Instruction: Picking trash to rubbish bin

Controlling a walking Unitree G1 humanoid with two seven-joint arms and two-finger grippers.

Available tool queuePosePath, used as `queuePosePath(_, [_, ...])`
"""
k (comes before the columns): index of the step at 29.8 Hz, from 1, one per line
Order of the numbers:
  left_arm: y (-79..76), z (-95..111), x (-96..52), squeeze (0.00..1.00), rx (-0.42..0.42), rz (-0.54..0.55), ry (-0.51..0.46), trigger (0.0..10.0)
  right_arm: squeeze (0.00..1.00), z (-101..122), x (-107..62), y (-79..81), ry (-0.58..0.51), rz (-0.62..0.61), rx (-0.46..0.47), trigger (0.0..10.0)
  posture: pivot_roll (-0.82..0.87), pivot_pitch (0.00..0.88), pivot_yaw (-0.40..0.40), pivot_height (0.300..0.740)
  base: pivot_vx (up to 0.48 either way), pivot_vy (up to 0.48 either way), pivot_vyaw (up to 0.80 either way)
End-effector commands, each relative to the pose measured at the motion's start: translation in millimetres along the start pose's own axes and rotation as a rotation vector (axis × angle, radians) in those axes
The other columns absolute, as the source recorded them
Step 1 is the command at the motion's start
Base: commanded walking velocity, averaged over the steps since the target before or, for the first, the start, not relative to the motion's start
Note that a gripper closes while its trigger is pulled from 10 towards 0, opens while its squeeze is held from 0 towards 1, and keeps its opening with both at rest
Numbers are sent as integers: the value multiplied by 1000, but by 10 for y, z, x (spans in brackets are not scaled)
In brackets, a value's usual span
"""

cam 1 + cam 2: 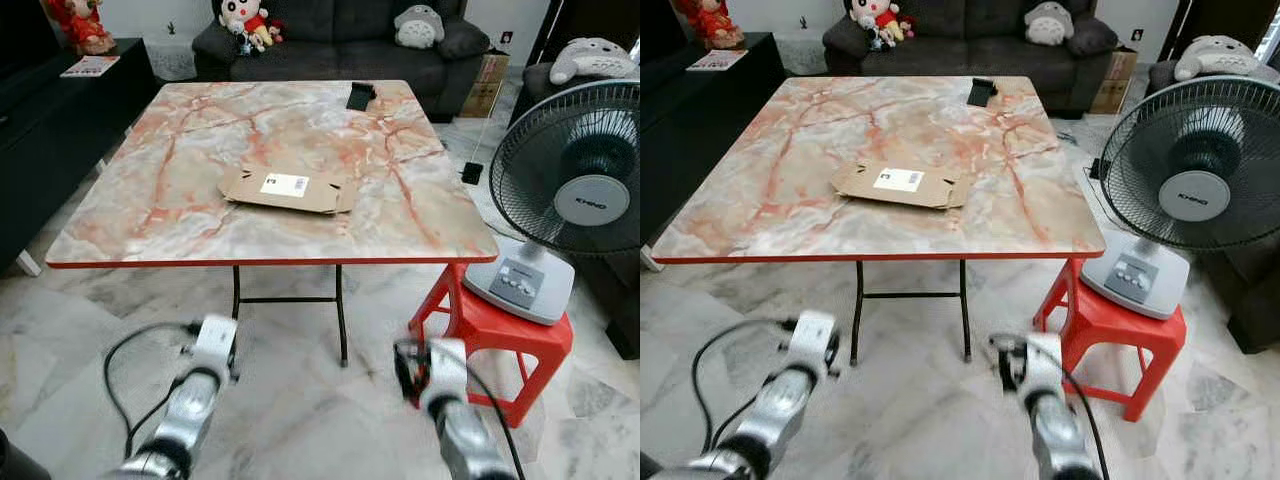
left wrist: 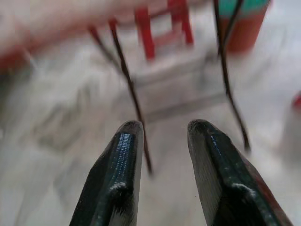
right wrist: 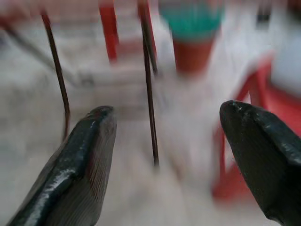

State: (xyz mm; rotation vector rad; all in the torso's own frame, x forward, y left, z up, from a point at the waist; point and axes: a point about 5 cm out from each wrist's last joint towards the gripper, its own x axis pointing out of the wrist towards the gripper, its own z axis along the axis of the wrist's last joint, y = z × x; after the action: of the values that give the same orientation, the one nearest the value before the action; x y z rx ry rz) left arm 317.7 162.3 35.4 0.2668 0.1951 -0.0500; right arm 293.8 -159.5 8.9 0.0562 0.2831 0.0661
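A flattened brown cardboard piece (image 1: pixel 288 188) with a white label lies near the middle of the marble-topped table (image 1: pixel 150 215). Both arms are held low in front of the table, above the floor. My left gripper (image 2: pixel 164 126) is open with a narrow gap and holds nothing; its arm (image 1: pixel 205 375) is at the lower left. My right gripper (image 3: pixel 167 109) is wide open and empty; its arm (image 1: pixel 440 385) is at the lower right. Both wrist views are blurred and look under the table at its thin black legs (image 3: pixel 149 89).
A small black object (image 1: pixel 360 96) lies at the table's far edge. A fan (image 1: pixel 575 180) stands on a red stool (image 1: pixel 495 335) to the right. A blurred teal-and-red container (image 3: pixel 190 33) shows beyond the table legs. A sofa (image 1: pixel 330 45) is behind and a black cabinet (image 1: pixel 50 120) stands at the left.
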Motion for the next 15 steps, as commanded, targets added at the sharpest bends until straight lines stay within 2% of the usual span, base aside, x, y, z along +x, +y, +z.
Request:
queuePosePath(1, [63, 173, 66, 0, -26, 49, -73, 10000, 0, 214, 74, 24, -101, 9, 8, 10000, -50, 0, -15, 740, 0, 0, 0])
queuePosePath(3, [134, 497, 170, 0, -106, 130, -195, 10000, 0, 634, 199, 101, -270, 28, 13, 10000, -50, 0, -16, 740, 0, 0, 0])
queuePosePath(7, [124, 680, 207, 0, -98, 123, -274, 10000, 0, 847, 240, 162, -355, 46, 13, 10000, -56, 0, -12, 740, 0, 0, 0])
queuePosePath(9, [146, 844, 239, 0, -118, 131, -335, 10000, 0, 1033, 268, 218, -426, 64, 14, 10000, -58, 0, -11, 740, 0, 0, 0])
queuePosePath(11, [148, 851, 241, 0, -118, 131, -338, 10000, 0, 1042, 269, 221, -429, 65, 14, 10000, -58, 0, -11, 740, 0, 0, 0])
queuePosePath(15, [172, 1058, 270, 0, -71, 137, -422, 10000, 0, 1195, 291, 298, -489, 91, 32, 10000, -56, 0, -10, 740, 71, 0, 0])
